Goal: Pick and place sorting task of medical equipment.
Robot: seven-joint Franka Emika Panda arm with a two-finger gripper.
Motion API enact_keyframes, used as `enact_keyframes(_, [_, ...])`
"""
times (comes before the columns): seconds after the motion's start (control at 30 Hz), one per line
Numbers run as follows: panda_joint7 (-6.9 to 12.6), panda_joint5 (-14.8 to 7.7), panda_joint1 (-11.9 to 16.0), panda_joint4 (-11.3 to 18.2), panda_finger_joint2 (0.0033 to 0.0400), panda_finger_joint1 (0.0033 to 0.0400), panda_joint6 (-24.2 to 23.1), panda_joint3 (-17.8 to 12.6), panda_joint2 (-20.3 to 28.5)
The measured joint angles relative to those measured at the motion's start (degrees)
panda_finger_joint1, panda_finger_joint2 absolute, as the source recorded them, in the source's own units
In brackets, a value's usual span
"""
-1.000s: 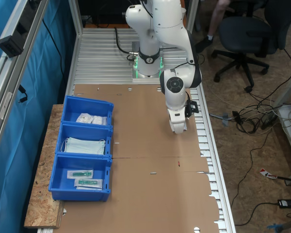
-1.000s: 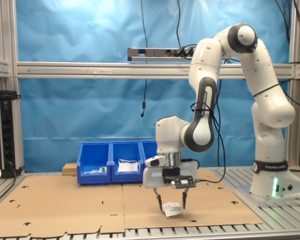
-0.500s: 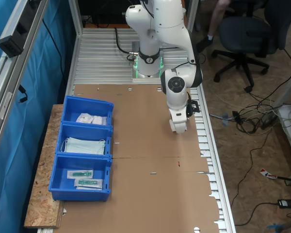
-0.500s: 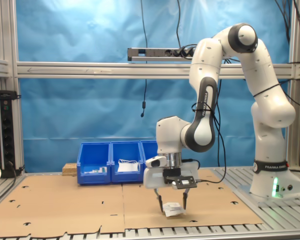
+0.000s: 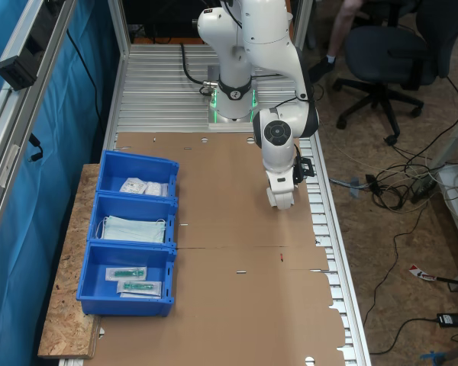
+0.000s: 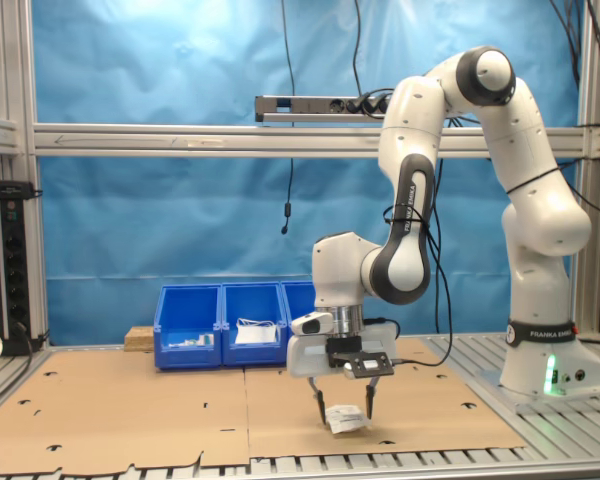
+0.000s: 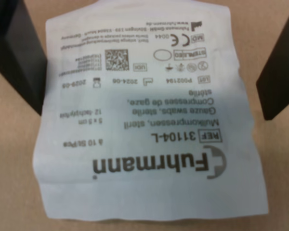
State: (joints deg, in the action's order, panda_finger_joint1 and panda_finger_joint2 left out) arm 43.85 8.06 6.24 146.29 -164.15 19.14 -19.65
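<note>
- Hardly anything has shifted over the last second: your arm settled a touch between the oldest frames and has held its pose since, with the packet lying where it was.
- Your gripper [image 6: 344, 405] hangs straight down with its jaws spread wide, one dark finger [image 7: 17, 57] on each side of the white packet [image 7: 147, 115] and nothing gripped.
- In the second exterior view the fingertips sit level with the packet [image 6: 346, 419], close above the cardboard sheet [image 6: 130, 420]. Whether they already touch the cardboard is hard to judge from this angle.
- The packet rests on the cardboard near the table edge, slightly crumpled, with one side lifted rather than lying flat.
- In the first exterior view the arm's last links cover the pick spot, and the row of three blue bins [image 5: 130, 232] stands well apart across the cardboard, at the first exterior view's left.
- The far bin already holds similar white packets [image 5: 143, 186], the middle one face masks [image 5: 133, 229], the near one clear pouches [image 5: 133, 280].
- You are at the grasp step of the pick, I judge, with descent done or nearly done.
- Next you would need to close the jaws on the raised part of the packet, lift clear, then carry it to the bin with the matching packets.
</note>
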Motion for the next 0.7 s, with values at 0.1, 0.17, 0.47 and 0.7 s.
enact_keyframes(0.1, [0.00, 0.0, 0.0, 0.0, 0.0400, 0.0400, 0.0, 0.0, 0.0])
enact_keyframes(0.17, [0.00, 0.0, 0.0, 0.0, 0.0400, 0.0400, 0.0, 0.0, 0.0])
enact_keyframes(0.47, [0.00, 0.0, 0.0, 0.0, 0.0400, 0.0400, 0.0, 0.0, 0.0])
enact_keyframes(0.7, [0.00, 0.0, 0.0, 0.0, 0.0255, 0.0255, 0.0, 0.0, 0.0])
